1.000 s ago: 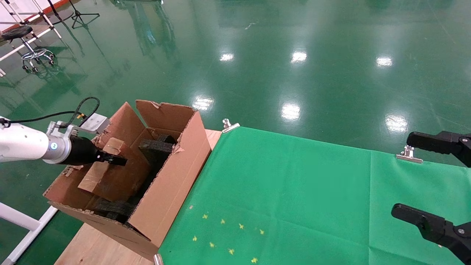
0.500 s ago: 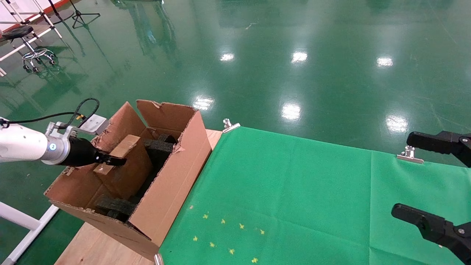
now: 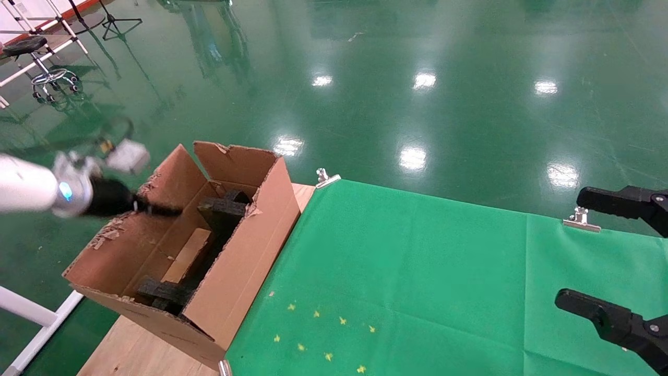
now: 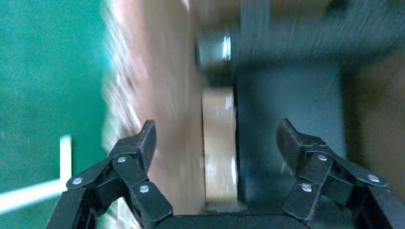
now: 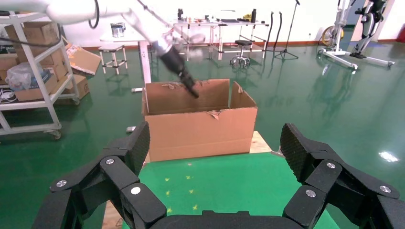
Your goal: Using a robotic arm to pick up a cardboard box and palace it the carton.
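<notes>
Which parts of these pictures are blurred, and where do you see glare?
Head view: the left tool and its arm are smeared by motion, while the carton is sharp; lamp glare spots lie on the green floor. Left wrist view: the cardboard box is streaked, the fingers stay sharp. Right wrist view: mostly crisp.

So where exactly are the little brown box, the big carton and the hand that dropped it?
cardboard box (image 3: 187, 255): head view, its pale top face, lying inside the carton.
carton (image 3: 245, 261): head view, its outer side wall.
left hand (image 4: 217, 143): left wrist view, midway between its open fingertips, above the carton.
</notes>
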Controlling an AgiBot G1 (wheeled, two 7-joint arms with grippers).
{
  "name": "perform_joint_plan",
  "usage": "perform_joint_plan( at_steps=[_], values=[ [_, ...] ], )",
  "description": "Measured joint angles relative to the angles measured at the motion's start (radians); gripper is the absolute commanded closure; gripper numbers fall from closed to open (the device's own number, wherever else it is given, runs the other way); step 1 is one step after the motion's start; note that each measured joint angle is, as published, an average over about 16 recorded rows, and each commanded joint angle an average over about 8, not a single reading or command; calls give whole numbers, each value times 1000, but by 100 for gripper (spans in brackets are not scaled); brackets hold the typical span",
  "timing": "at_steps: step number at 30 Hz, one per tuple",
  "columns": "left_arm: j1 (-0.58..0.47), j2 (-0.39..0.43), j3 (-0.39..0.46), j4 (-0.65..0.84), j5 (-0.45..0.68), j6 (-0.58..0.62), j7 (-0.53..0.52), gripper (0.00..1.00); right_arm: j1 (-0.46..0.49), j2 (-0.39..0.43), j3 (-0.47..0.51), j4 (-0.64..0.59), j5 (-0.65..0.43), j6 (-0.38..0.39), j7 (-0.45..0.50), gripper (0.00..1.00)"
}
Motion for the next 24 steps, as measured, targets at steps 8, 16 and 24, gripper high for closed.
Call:
perform_joint_plan(
  at_steps=[8, 16, 24],
  values=[
    [-54, -41, -17, -121, -30, 62, -2, 0, 0, 0, 0, 0, 0, 0, 0, 0],
    [-64, -52, -4, -210, -15, 79, -2, 0, 0, 0, 0, 0, 0, 0, 0, 0],
    [-26, -50, -22, -264, -72, 102, 31, 0, 0, 0, 0, 0, 0, 0, 0, 0]
  ],
)
